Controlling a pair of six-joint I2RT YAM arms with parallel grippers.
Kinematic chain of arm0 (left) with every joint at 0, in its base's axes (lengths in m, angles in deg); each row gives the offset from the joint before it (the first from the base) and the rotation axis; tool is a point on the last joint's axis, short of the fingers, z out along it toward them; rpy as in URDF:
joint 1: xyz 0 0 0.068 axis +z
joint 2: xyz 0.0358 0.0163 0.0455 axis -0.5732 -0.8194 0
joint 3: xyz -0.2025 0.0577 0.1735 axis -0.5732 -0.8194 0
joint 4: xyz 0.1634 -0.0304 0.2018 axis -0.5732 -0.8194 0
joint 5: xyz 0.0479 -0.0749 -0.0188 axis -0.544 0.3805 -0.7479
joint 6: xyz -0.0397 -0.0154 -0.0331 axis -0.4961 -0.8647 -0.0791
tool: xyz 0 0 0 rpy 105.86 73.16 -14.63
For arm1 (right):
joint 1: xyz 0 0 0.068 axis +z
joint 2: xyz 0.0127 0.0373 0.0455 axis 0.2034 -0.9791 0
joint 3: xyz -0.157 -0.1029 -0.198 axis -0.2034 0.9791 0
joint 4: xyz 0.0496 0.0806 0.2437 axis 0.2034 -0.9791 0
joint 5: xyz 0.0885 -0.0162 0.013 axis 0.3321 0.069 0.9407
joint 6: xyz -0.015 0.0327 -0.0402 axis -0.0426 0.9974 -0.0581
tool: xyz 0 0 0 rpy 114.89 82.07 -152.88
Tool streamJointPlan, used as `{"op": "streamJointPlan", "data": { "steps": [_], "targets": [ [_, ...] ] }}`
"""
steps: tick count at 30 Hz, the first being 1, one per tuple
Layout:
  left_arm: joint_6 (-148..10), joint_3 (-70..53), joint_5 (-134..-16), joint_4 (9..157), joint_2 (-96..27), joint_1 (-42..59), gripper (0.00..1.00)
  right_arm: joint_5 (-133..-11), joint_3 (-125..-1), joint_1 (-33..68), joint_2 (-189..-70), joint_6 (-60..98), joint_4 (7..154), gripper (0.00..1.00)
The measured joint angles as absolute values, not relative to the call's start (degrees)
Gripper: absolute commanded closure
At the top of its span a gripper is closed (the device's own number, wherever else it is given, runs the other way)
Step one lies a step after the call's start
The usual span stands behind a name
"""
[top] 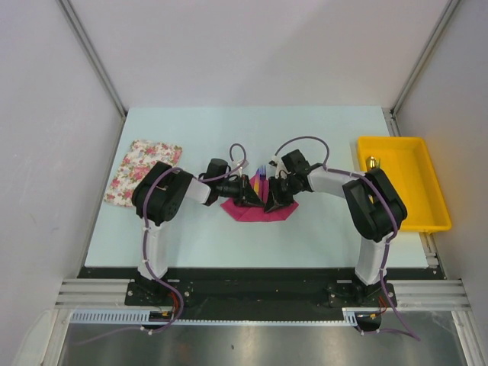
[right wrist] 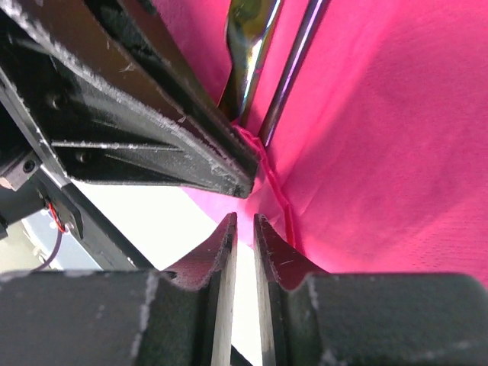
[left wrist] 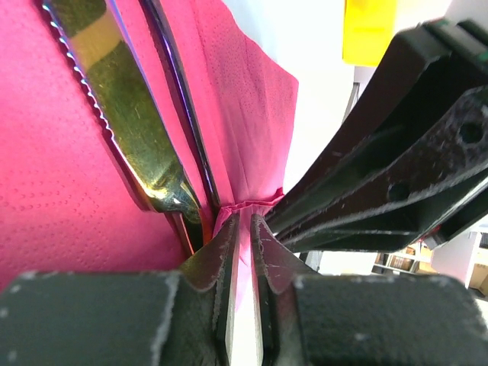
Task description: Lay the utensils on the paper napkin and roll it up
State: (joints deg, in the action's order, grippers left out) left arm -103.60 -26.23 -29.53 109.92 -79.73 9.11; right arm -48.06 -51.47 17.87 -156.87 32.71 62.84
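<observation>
The magenta paper napkin [top: 245,213] lies mid-table, partly folded up. The two utensils lie on it: the purple one [top: 261,173] sticks out at the far edge. In the left wrist view the yellow-gold serrated piece [left wrist: 126,114] lies beside the slim dark purple one [left wrist: 179,84]. Both show in the right wrist view too, the yellow-gold one [right wrist: 248,38] left of the purple one [right wrist: 293,69]. My left gripper [top: 250,200] [left wrist: 244,217] is shut, pinching a bunched napkin edge [left wrist: 252,202]. My right gripper [top: 268,204] [right wrist: 244,219] is shut on the napkin edge [right wrist: 274,191], tip to tip with the left fingers [right wrist: 152,114].
A white floral cloth [top: 143,171] lies at the left of the table. A yellow tray [top: 412,206] stands at the right edge with a small object [top: 371,162] in its far corner. The right gripper's fingers [left wrist: 381,168] crowd the left wrist view.
</observation>
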Motion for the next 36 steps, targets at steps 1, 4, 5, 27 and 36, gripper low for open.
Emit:
{"op": "streamJointPlan", "data": {
  "steps": [1, 4, 5, 27, 36],
  "targets": [
    [-103.6, -26.2, -29.5, 109.9, -79.7, 9.1, 0.85, -48.3, -51.5, 17.8, -156.9, 32.9, 62.9, 0.81],
    [-103.5, -26.0, -29.5, 109.5, -79.7, 9.1, 0.85, -48.7, -51.5, 17.7, -157.2, 32.9, 63.1, 0.81],
    [-103.5, -25.9, -29.5, 109.4, -79.7, 9.1, 0.85, -48.9, -51.5, 17.8, -157.5, 32.9, 63.2, 0.81],
    [-102.6, -25.8, -29.5, 109.0, -79.7, 9.1, 0.85, -49.4, -49.6, 6.9, -149.0, 29.5, 56.9, 0.23],
    [-102.2, -25.7, -29.4, 108.7, -79.7, 9.1, 0.85, -50.4, -45.9, 1.2, -149.5, 28.8, 54.9, 0.26]
  ]
}}
